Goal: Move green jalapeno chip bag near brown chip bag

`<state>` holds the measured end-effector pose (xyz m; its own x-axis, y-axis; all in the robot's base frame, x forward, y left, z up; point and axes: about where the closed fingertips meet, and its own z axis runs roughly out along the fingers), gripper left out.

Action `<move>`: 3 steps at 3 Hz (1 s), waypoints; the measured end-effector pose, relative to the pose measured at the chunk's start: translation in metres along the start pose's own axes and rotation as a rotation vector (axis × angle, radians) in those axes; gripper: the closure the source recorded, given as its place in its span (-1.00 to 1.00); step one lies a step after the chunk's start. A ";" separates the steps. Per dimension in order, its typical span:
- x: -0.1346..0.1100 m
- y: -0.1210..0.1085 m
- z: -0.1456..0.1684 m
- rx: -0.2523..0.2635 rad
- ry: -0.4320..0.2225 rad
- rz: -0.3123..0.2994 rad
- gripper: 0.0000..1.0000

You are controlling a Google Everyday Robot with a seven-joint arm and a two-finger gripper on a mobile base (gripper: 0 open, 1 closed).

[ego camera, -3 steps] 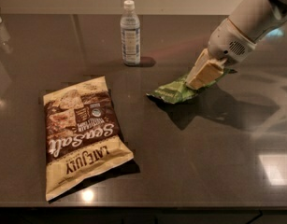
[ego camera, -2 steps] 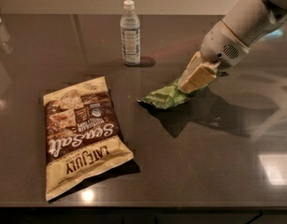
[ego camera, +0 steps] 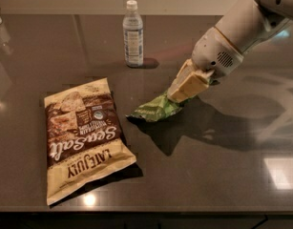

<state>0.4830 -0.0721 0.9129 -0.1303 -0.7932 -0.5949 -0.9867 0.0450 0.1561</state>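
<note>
From where I stand, the gripper (ego camera: 183, 88) is pinched shut on the right end of the green jalapeno chip bag (ego camera: 153, 109), which droops low over the counter (ego camera: 222, 175), a little right of the brown chip bag (ego camera: 84, 137). Such a thin grip on crinkly foil could slip, or the sagging tip could snag and nudge the brown bag.

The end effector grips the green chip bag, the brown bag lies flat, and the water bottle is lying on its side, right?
No, the water bottle stands upright, as the camera view shows. The rest holds: the end effector grips the green jalapeno chip bag by one end, and the brown chip bag lies flat on the counter.
</note>
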 end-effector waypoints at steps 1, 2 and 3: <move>-0.008 0.015 0.006 -0.029 -0.009 -0.016 1.00; -0.010 0.024 0.009 -0.034 -0.001 -0.015 0.66; -0.008 0.027 0.010 -0.028 0.001 -0.007 0.21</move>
<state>0.4562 -0.0586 0.9138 -0.1236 -0.7938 -0.5955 -0.9845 0.0227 0.1740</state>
